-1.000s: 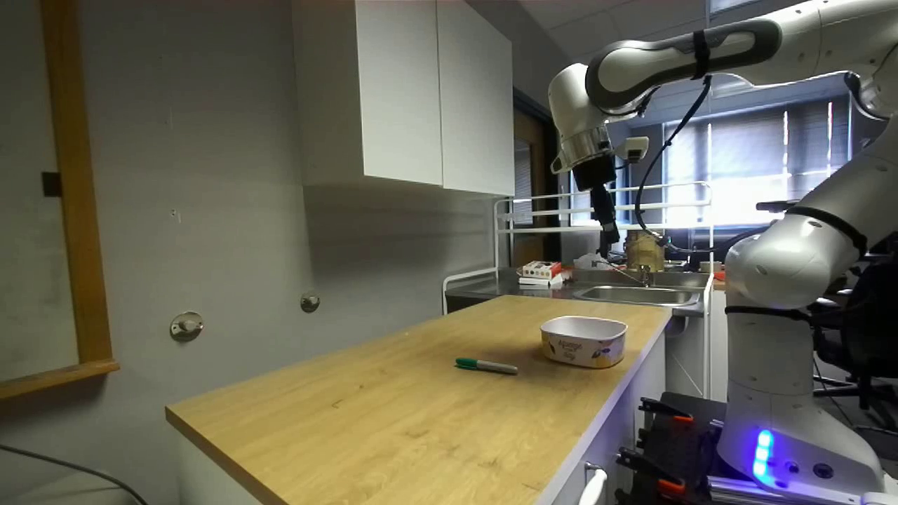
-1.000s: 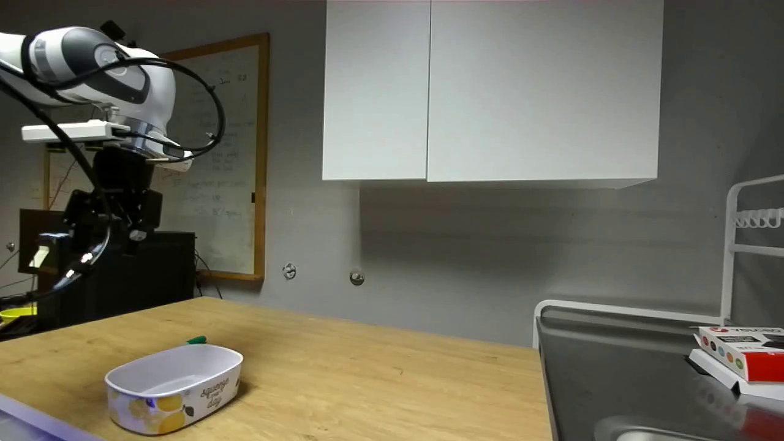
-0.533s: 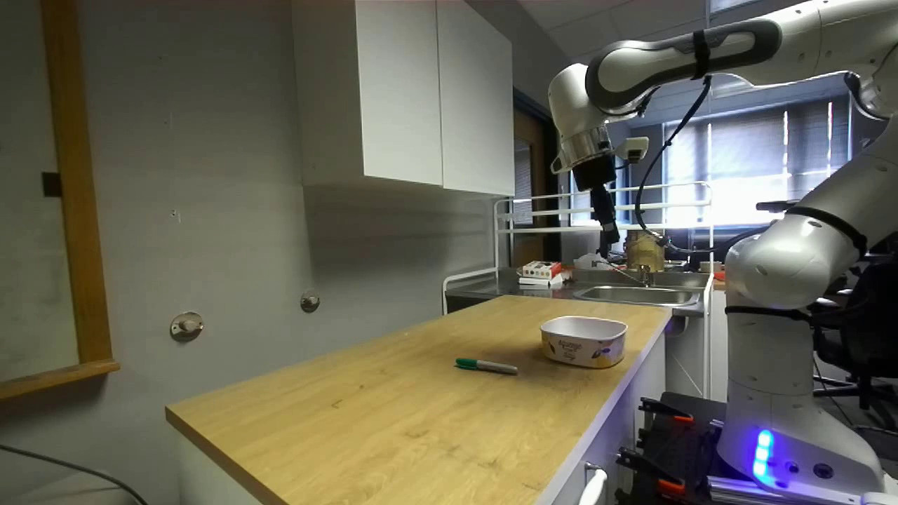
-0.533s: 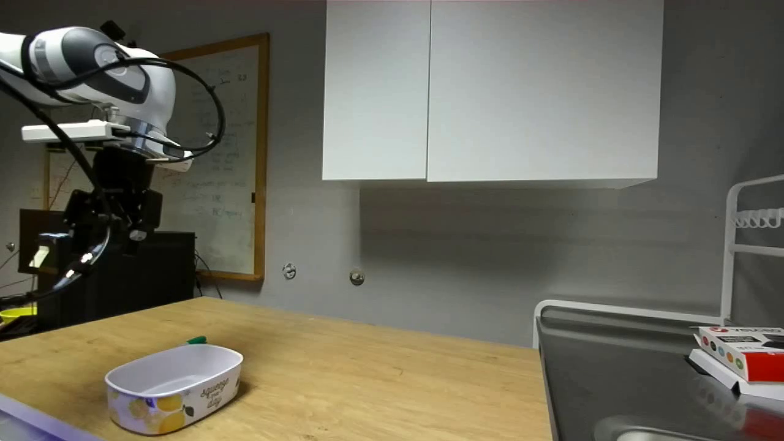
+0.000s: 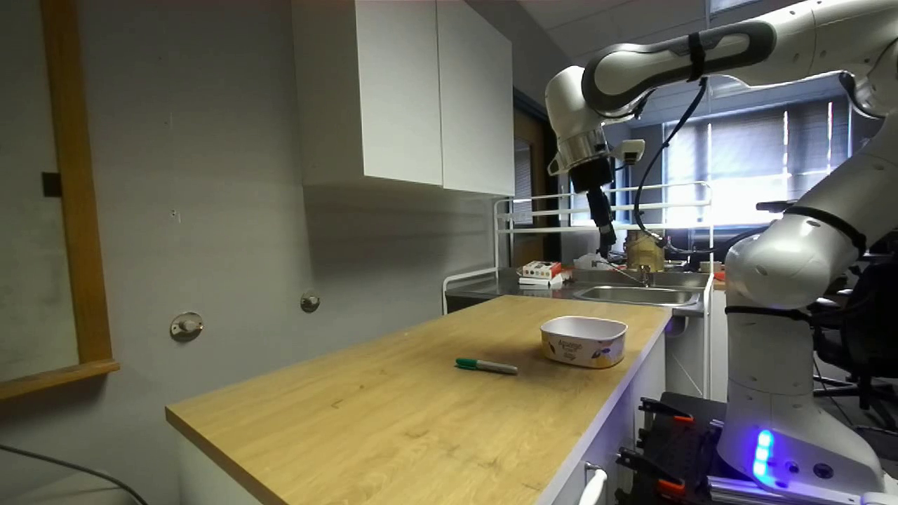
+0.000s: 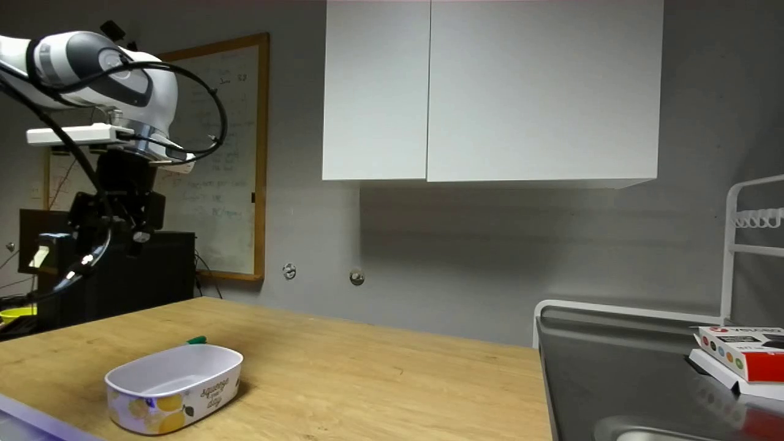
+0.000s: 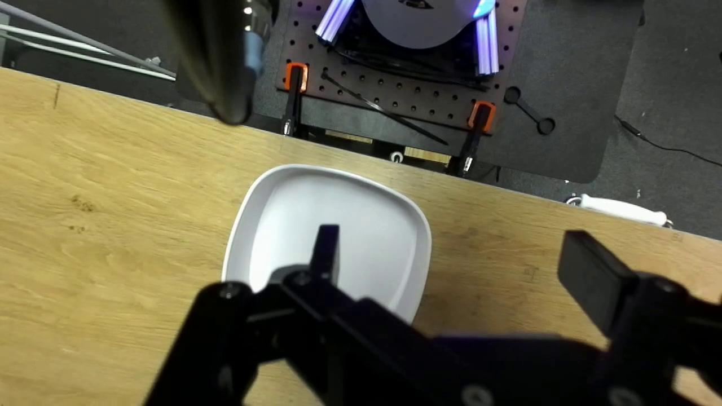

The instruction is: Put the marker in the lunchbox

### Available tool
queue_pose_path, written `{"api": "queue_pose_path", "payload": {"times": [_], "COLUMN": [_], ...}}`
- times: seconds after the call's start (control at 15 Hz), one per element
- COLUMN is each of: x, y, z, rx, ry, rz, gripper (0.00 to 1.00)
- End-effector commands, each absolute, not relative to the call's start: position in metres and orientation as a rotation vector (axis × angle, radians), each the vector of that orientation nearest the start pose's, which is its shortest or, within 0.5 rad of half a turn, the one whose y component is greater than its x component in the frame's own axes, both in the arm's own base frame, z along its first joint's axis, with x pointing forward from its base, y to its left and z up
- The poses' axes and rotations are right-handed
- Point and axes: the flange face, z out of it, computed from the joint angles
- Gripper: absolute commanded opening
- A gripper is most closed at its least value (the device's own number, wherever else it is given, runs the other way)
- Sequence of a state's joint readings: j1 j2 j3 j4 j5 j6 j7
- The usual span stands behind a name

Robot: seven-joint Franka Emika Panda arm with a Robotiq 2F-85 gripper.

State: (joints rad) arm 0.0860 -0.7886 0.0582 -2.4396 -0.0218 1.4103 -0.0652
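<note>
Count: 1 marker [image 5: 487, 366], 1 lunchbox [image 5: 577, 351], 1 gripper [image 7: 458, 254], 2 orange-and-black clamps [image 7: 475, 138] nr 1 arm base [image 5: 793, 400], 2 cupboard doors [image 6: 520, 92].
Marker lies flat on worktop [image 5: 393, 414], near lunchbox but apart; green end pts away from it, grey end twd it. In an ext. view just the green end shows past lunchbox rim.
Edges: lunchbox sits just inside worktop edge facing the base; marker farther in, w/ long stretch of wood betw. it & worktop's end away from sink [image 5: 635, 295]. Gripper well above worktop, fingers [image 7: 592, 276] spread wide.
Container: lunchbox upright, whitish inner floor visible, partly hidden by a finger in wrist view.
</note>
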Motion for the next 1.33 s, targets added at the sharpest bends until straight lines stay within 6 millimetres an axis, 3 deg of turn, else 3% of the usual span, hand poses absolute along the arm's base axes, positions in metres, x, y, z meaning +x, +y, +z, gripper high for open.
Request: {"api": "queue_pose_path", "payload": {"times": [0.0,0.4,0.73,1.0,1.27], "x": [0.303,0.356,0.406,0.449,0.484], "y": [0.061,0.110,0.144,0.160,0.175], "z": [0.542,0.543,0.525,0.501,0.464], "rx": [-3.208,-3.263,-3.253,-3.197,-3.154], "ry": [-0.317,-0.413,-0.529,-0.611,-0.631], "rz": [0.379,0.319,0.320,0.296,0.302], "gripper": [1.00,1.00,1.00,1.00,1.00]}}
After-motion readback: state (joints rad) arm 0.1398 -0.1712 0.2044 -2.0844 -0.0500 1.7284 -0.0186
